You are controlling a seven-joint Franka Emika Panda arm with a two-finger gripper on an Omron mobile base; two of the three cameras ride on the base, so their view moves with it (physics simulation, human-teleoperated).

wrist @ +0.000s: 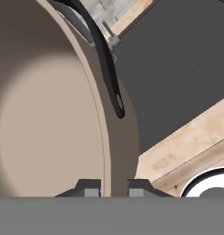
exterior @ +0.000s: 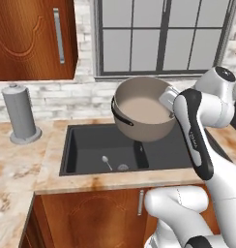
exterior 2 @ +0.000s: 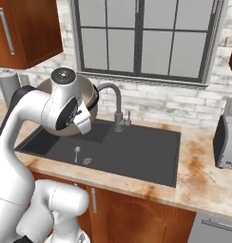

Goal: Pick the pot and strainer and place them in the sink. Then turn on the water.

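- While we've got the pot (exterior: pixel 141 109) up in the air over the sink (exterior: pixel 91 140), job is a clean lower, not a drop.
- Gripper (wrist: pixel 114 186) jaws are closed on the pot's wall at the rim, one tip inside, one outside; hand view shows it plainly.
- Pot is tilted, mouth facing toward the left base cam, black handle (wrist: pixel 107 64) running along the rim away from the grip pt.
- Pot pos: above the left basin, clear of the floor, tap (exterior 2: pixel 115 102) just beside it on the right base view.
- Strainer (exterior: pixel 108 163) looks to be lying in the left basin already, near the drain (exterior: pixel 123 167); small, so not 100% sure it's that.
- Rim pinch on a wide pot = big lever arm, so we'd guess it can swing or slip. Go slow, no wrist jerks.
- We'd level it before descent so the bottom lands flat, not on an edge.
- Keep clear of the tap neck while lowering; that's the nearest collision risk.
- Aim for bare basin floor, pref not on top of the strainer.
- Release only once the bottom's seated, then lift straight up off the rim.
- After that: tap on. No water visible yet.
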